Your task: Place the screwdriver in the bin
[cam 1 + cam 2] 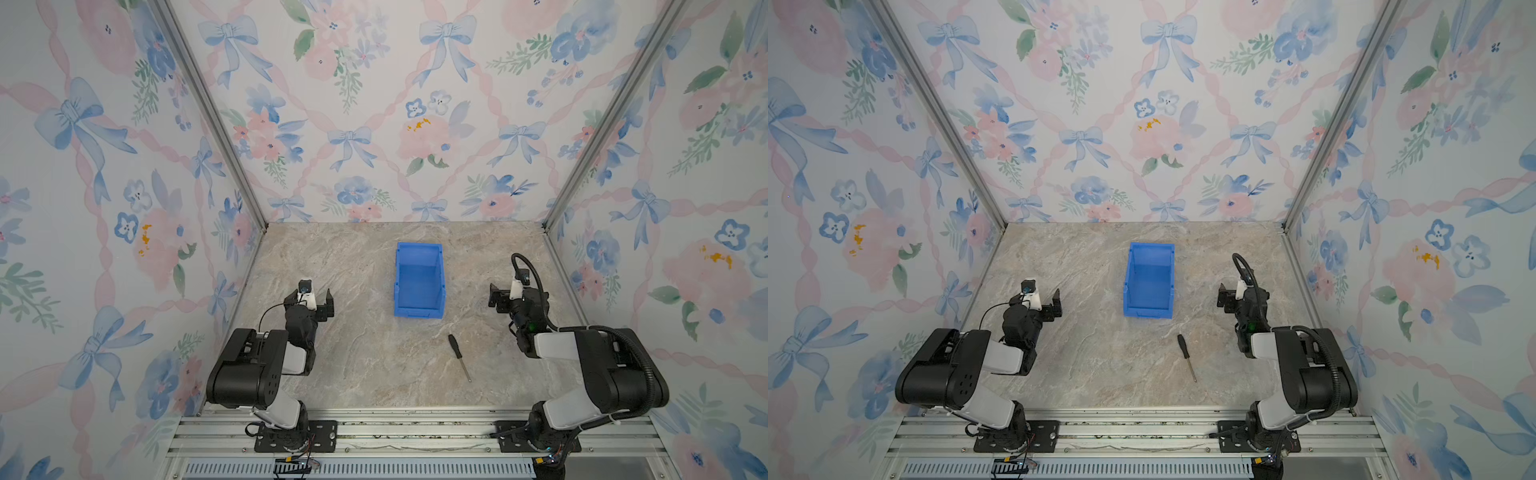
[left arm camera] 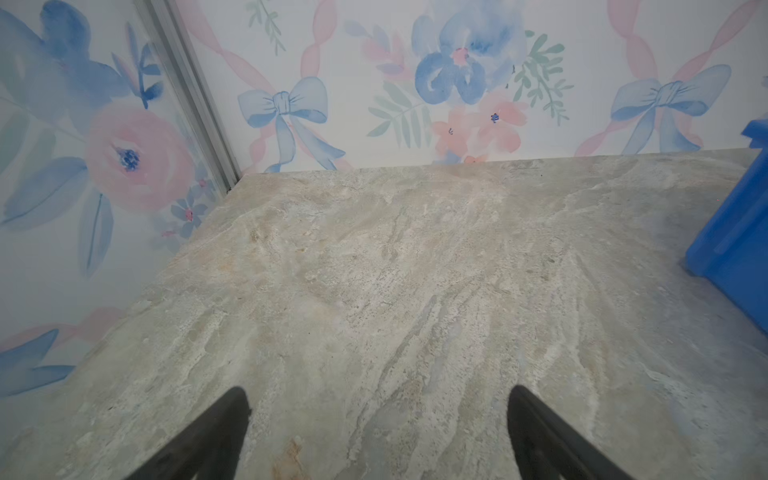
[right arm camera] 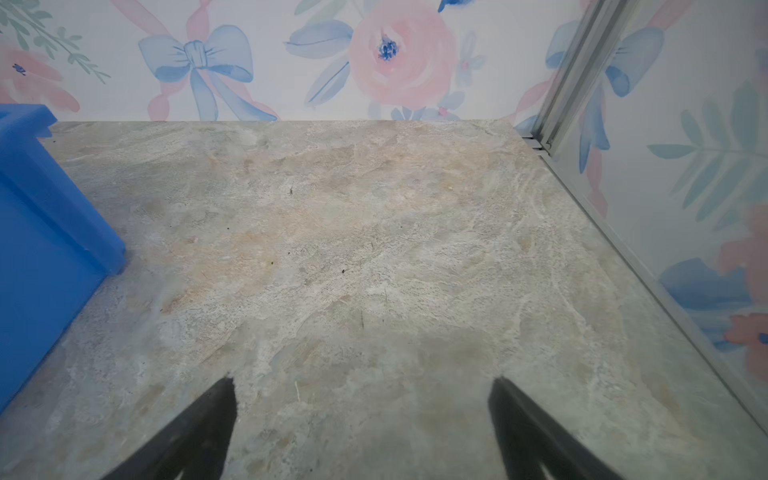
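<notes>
- Marbled tabletop (image 1: 353,365): the screwdriver (image 1: 459,357) lies flat near the front lip of the bin (image 1: 418,248), not touching it.
- Left end effector (image 2: 378,399) and right end effector (image 3: 362,385) hang open, empty.
- Best: the right one drops over the black handle, jaws straddling it.

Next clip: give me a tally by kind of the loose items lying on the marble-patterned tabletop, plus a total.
Bright blue rectangular plastic bin: 1
Slim screwdriver with black handle and silver metal shaft: 1
Total: 2
</notes>
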Tool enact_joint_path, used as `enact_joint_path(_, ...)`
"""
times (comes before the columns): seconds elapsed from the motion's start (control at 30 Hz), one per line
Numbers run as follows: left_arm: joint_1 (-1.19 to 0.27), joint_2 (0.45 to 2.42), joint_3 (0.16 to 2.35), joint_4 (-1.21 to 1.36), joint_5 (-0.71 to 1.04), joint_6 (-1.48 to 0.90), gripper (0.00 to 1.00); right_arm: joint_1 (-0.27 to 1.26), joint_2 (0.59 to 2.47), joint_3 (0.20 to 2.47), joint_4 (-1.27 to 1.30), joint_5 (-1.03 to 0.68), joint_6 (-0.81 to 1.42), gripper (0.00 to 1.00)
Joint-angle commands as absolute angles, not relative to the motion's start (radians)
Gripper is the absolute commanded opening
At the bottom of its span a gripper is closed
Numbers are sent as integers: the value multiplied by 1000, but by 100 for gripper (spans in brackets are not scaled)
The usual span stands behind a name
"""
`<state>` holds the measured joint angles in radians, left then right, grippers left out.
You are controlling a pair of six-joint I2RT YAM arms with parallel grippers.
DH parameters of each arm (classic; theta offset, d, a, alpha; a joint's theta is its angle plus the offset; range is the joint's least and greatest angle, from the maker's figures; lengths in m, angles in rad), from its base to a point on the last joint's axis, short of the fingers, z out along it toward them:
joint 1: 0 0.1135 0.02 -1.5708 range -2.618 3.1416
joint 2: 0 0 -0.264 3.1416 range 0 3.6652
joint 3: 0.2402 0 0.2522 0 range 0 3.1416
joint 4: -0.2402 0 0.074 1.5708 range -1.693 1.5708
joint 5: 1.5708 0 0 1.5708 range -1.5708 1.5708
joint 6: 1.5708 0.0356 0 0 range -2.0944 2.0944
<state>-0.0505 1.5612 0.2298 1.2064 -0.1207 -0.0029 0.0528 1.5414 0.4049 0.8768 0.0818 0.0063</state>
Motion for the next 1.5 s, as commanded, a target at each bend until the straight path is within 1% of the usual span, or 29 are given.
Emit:
enact_joint_path(0.0, -46, 1566, 244, 1204, -105, -12, 98, 46, 1548, 395, 897, 75, -6, 97)
enact_joint_path(1.07, -37, 1567, 246, 1200, -91, -17, 98, 48, 1548, 396, 896, 77, -5, 97)
enact_joint_path(1.2, -37, 1562, 242, 1200, -93, -18, 97, 56, 1546, 395, 899, 108, -9, 97)
enact_joint_path(1.27, -37, 1551, 242, 1200, -102, -19, 98, 73, 1521, 412, 854, 169, -9, 97)
enact_joint_path(1.37, -37, 1497, 248, 1146, -132, -28, 98, 82, 1450, 457, 705, 182, -12, 97)
enact_joint_path(1.47, -37, 1418, 294, 977, -169, -48, 98, 105, 1377, 469, 618, 201, -23, 97)
